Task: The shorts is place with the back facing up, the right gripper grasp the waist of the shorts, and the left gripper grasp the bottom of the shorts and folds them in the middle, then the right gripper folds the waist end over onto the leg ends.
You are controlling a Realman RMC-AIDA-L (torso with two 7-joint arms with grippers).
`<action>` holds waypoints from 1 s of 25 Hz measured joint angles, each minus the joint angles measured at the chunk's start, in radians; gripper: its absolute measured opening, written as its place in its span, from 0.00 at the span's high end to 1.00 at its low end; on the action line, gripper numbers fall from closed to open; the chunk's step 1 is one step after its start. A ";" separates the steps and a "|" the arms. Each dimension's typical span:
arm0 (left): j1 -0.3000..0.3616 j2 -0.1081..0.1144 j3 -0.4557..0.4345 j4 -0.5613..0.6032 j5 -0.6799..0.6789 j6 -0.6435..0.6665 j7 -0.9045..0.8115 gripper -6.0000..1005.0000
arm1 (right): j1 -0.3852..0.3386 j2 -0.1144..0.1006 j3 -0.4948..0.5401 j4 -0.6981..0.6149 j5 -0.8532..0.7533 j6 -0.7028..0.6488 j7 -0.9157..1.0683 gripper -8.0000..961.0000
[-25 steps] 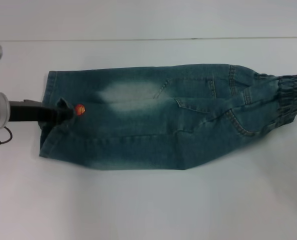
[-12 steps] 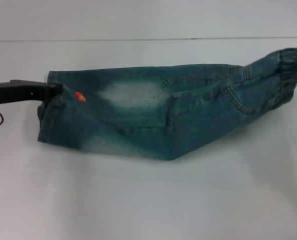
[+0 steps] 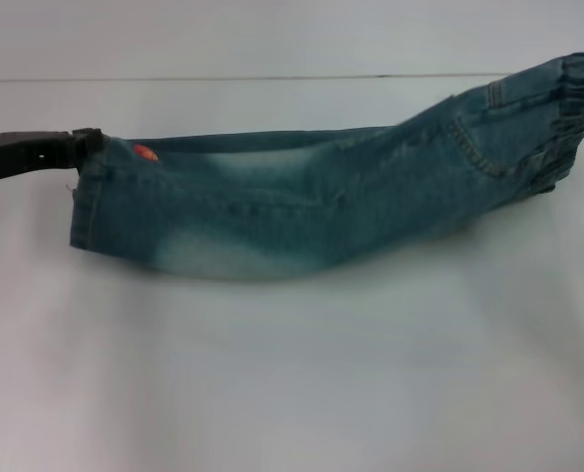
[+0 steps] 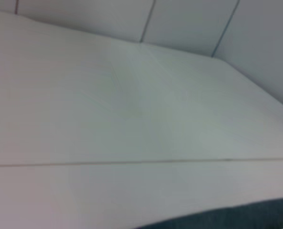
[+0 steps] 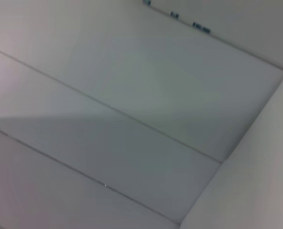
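The shorts (image 3: 312, 202) hang lengthwise above the white table (image 3: 292, 393), doubled along their middle, with the lower fold sagging near the surface. My left gripper (image 3: 87, 141) reaches in from the left edge of the head view, shut on the bottom of the shorts (image 3: 84, 197) at the upper corner of the leg hem, beside a small orange patch (image 3: 145, 152). The ruffled waist of the shorts (image 3: 579, 93) is raised at the far right edge. The right gripper is out of view there. A dark denim strip (image 4: 237, 218) shows in the left wrist view.
A seam in the table top runs behind the shorts, with more white table beyond it. The right wrist view shows only pale panels (image 5: 132, 119) with seams.
Both ends of the shorts have risen and moved toward the far side. The cloth has gone from lying flat to hanging folded lengthwise. The left gripper moved up with the hem.
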 joint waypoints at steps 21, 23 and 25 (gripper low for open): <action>-0.011 0.001 -0.003 -0.156 -0.177 -0.203 0.128 0.95 | 0.076 0.015 -0.044 0.011 0.066 0.304 0.025 0.86; -0.024 0.003 -0.005 -0.180 -0.178 -0.225 0.138 0.94 | 0.084 0.015 -0.055 0.011 0.066 0.345 0.020 0.86; -0.030 0.003 -0.005 -0.191 -0.178 -0.238 0.144 0.93 | 0.092 0.015 -0.065 0.011 0.067 0.374 0.017 0.86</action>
